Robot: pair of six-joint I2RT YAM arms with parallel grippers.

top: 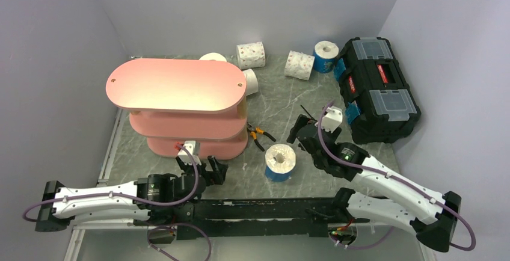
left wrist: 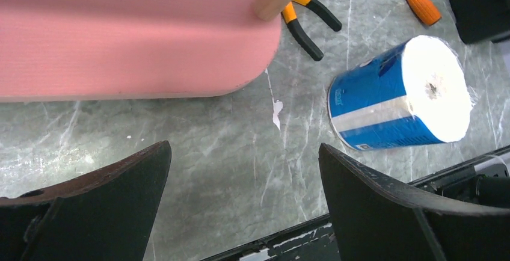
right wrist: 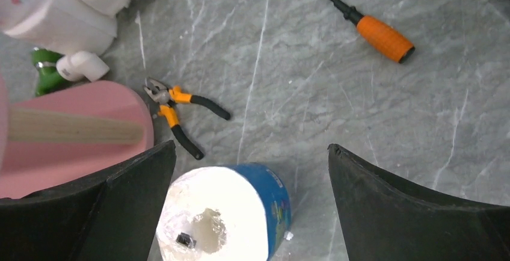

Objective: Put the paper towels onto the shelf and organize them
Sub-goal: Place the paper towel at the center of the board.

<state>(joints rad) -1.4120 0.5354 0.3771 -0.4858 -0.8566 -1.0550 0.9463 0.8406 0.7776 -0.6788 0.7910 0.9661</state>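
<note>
Pink three-tier shelf stood at the left of the grey marbled table. One blue-wrapped roll stood upright, core up, off the shelf's front right corner and apart from it. Right pincer hung to the right of and behind that roll, released, fingers spread wide, gripping nothing. Left pincer sat low before the shelf's bottom board, likewise released, nothing between its fingers. Orange-handled pliers lay on the table between the shelf's right end and the blue-wrapped roll; an orange-handled screwdriver lay further right of the shelf. A white roll lay against or just beside the shelf's back right end; could not tell which. Another white roll showed partly behind the shelf. Further back and right of the shelf lay two speckled rolls and a second blue roll. Black toolbox sat well right of the shelf.
</note>
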